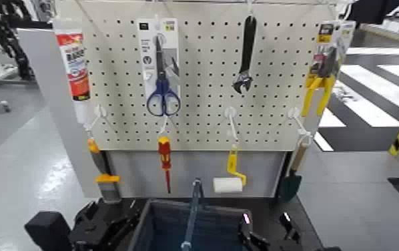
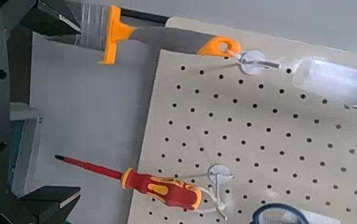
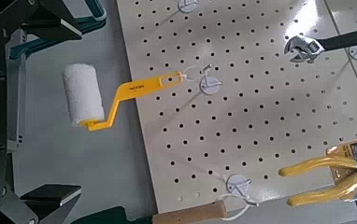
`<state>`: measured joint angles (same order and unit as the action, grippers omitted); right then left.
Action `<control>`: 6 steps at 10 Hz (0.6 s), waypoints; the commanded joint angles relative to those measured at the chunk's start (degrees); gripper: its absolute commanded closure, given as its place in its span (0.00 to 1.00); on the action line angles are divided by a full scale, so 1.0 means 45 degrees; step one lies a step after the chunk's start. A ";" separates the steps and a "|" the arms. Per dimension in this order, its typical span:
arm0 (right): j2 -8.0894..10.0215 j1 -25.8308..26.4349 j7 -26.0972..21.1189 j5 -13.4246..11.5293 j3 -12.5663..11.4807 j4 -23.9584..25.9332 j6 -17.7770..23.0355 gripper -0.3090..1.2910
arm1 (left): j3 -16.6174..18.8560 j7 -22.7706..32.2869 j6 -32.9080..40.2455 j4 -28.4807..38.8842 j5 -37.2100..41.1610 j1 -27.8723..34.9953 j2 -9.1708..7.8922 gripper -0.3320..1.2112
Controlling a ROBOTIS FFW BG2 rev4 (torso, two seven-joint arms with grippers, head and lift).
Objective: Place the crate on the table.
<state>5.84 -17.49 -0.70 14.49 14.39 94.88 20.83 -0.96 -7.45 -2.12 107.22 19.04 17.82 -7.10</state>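
The crate [image 1: 232,213] sits between the left gripper [image 2: 78,112] and the right gripper [image 3: 78,112], its handle [image 1: 194,212] raised. Both grippers' fingers are spread. Black tabletop [image 1: 301,217] shows beyond the fingers; farther out from them stands the pegboard [image 1: 205,60], hung with tools.

A dark blue-grey rectangular plastic crate [image 1: 189,220], open-topped and fitted with a thin handle bar across its middle, is seen upright at the near edge of the view, its lower part cut off. It is set at the matte black bench [image 1: 302,212], below the pegboard.
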 commanded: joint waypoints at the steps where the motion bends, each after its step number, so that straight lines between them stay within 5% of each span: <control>1: -0.0009 -0.0039 0.0000 -0.0075 -0.0054 0.0068 0.0000 0.28 | -0.0137 0.0835 0.1213 0.0079 -0.1379 0.0708 0.0036 0.28; 6: 0.0010 -0.0176 0.0039 -0.0583 -0.0289 0.0459 -0.0547 0.28 | -0.0411 0.1245 0.1526 0.0137 -0.2258 0.1177 0.0055 0.28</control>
<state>5.83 -18.23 -0.57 12.17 13.27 96.69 18.78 -2.76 -1.86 4.60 107.89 9.19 22.93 -6.85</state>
